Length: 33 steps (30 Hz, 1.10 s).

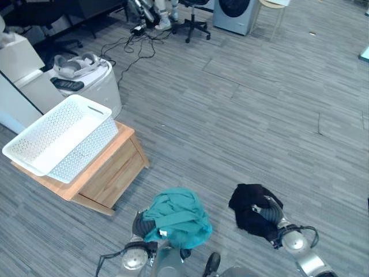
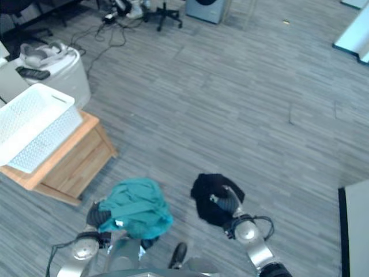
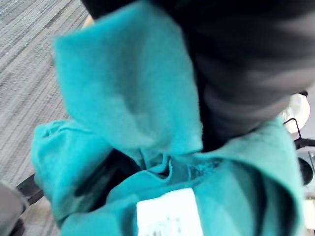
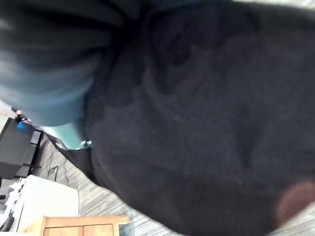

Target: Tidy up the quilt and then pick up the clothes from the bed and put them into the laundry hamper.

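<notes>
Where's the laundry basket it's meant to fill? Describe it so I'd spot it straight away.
Find the low wooden cabinet on the grey carpet ahead to the robot's left. The basket sits on top, overhanging it: white, rectangular, with perforated walls. The round white bin behind it has solid walls and a remote on top.

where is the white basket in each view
Left eye view: white basket at the left edge, on the wooden cabinet.
Right eye view: basket cut off by the left edge, on the same cabinet.
Left wrist view: not in it.
Right wrist view: not in it; the cabinet's top is at the bottom edge.
Shared landmark: the wooden cabinet.
</notes>
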{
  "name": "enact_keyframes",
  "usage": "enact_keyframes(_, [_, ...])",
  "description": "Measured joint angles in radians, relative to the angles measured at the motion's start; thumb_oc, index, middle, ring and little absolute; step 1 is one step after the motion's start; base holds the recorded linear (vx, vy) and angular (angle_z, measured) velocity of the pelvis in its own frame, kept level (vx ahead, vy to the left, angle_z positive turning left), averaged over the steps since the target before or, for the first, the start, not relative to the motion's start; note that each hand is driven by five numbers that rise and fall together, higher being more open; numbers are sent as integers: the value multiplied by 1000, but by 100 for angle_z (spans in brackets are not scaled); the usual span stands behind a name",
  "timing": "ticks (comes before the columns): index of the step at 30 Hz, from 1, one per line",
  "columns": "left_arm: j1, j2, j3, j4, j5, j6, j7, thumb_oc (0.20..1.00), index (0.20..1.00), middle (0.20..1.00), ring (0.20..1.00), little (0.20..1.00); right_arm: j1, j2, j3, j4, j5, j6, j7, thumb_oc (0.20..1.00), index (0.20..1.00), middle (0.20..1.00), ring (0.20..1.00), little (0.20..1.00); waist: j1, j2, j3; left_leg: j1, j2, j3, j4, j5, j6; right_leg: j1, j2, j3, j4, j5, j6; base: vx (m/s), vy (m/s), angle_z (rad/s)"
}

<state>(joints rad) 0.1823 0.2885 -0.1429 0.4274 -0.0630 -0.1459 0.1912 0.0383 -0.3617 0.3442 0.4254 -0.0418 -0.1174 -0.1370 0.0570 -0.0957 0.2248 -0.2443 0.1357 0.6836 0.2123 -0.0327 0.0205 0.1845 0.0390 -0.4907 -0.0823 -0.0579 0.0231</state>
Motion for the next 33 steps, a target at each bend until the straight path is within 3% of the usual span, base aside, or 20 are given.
enact_keyframes(1, [13,0,6,-1,0,1,0,200,200,200,200,200,-2,1,14,-1,0,1,4,200,200,200,200,200,5,0,-19,33,-31,-22,-59,14,19,14,2,-2,2,-1,2,538,208,21])
enact_keyframes(2, [7,-21,5,29,4,4,1,200,200,200,200,200,-3,-9,25,-1,-8,-5,8,200,200,200,200,200,13,58,-18,129,-56,-18,-69,-26,118,7,3,-9,176,-74,106,362,135,28])
enact_keyframes(3, [-11,-25,-9,70,7,13,3,200,200,200,200,200,-18,-7,24,22,-29,2,6,200,200,200,200,200,-8,93,-7,185,-56,-73,-154,13,169,-52,-45,-25,411,-101,126,221,78,73])
enact_keyframes(5, [-5,0,-24,55,19,22,2,200,200,200,200,200,2,-10,57,-13,-40,5,11,200,200,200,200,200,-52,105,-19,263,-86,-165,-235,30,168,-184,-165,-36,779,-95,139,262,-22,116])
enact_keyframes(6, [-20,40,-23,37,35,22,4,200,200,200,200,200,1,0,63,-29,-42,-2,12,200,200,200,200,200,-59,72,-24,275,-122,-204,-237,24,154,-287,-245,60,909,-89,151,383,-188,103])
enact_keyframes(7, [-50,50,-17,34,40,26,8,200,200,200,200,200,-6,2,51,-31,-43,-9,11,200,200,200,200,200,-59,56,-19,279,-130,-243,-238,12,132,-341,-263,113,929,-92,144,379,-319,152])
enact_keyframes(8, [-85,63,-6,36,42,25,10,200,200,200,200,200,-12,12,26,-27,-41,-8,9,200,200,200,200,200,-72,79,1,278,-114,-328,-252,27,112,-368,-211,163,715,-127,88,350,-306,166])
enact_keyframes(10, [-112,77,-3,41,44,22,10,200,200,200,200,200,-1,8,24,-33,-39,-9,9,200,200,200,200,200,-99,83,6,288,-115,-415,-264,37,104,-356,-194,204,388,-104,98,380,-327,184])
enact_keyframes(12, [-120,62,16,51,45,23,12,200,200,200,200,200,16,8,18,-22,-35,-8,8,200,200,200,200,200,-115,87,5,316,-115,-542,-271,16,72,-322,-165,416,63,-17,99,358,-331,172])
enact_keyframes(14, [-102,83,33,49,47,20,15,200,200,200,200,200,25,22,22,-18,-35,-4,11,200,200,200,200,200,-109,81,13,347,-119,-627,-270,1,39,-342,-179,500,-7,115,102,283,-280,154])
enact_keyframes(15, [-82,93,38,56,47,22,16,200,200,200,200,200,29,32,29,-18,-35,0,11,200,200,200,200,200,-103,60,10,377,-129,-641,-271,-9,23,-335,-194,489,-3,156,87,170,-166,92])
enact_keyframes(17, [-34,131,48,57,47,22,20,200,200,200,200,200,44,42,52,-23,-36,-4,12,200,200,200,200,200,-90,7,-10,413,-159,-645,-265,-46,-12,-305,-231,486,-3,202,63,190,-206,62])
enact_keyframes(18, [-8,116,62,86,47,26,19,200,200,200,200,200,24,49,56,-4,-36,-1,12,200,200,200,200,200,-77,21,-17,421,-116,-649,-222,-106,-60,-277,-209,463,5,286,100,204,-259,51])
enact_keyframes(20, [-26,84,51,92,47,25,7,200,200,200,200,200,-14,20,49,-7,-37,0,12,200,200,200,200,200,-99,50,2,322,-57,-609,-53,-119,-100,-241,-191,361,-7,266,71,129,-145,108])
enact_keyframes(22, [-56,57,37,77,47,22,7,200,200,200,200,200,-17,-10,43,-9,-38,3,13,200,200,200,200,200,-112,33,9,235,-5,-427,107,-123,-134,-216,-201,306,-7,263,51,137,-38,104])
enact_keyframes(23, [-39,56,26,57,47,18,2,200,200,200,200,200,-33,-21,25,-13,-38,3,14,200,200,200,200,200,-107,29,10,230,27,-316,76,-120,-132,-201,-197,293,-7,241,32,148,-22,35])
enact_keyframes(25, [-20,56,25,47,46,19,0,200,200,200,200,200,-68,-34,8,-15,-38,5,12,200,200,200,200,200,-105,26,14,229,30,-255,-60,-77,-122,-194,-195,300,-8,220,27,270,47,-1])
enact_keyframes(27, [-16,55,25,52,47,21,-6,200,200,200,200,200,-83,-40,6,-14,-38,6,13,200,200,200,200,200,-100,32,20,227,25,-261,-147,-12,-121,-179,-193,300,-8,206,44,239,114,-4])
enact_keyframes(29, [-14,50,32,48,49,20,-21,200,200,200,200,200,-72,-56,16,-13,-39,8,22,200,200,200,200,200,-100,53,21,224,43,-258,-229,117,-112,-146,-181,257,-8,188,64,195,156,20])
enact_keyframes(33, [35,82,98,9,67,24,-30,200,200,200,200,200,-33,12,56,-17,-69,10,54,200,200,200,200,200,-74,-18,-3,239,-23,-268,-266,109,-79,-126,-236,169,6,172,61,264,231,24])
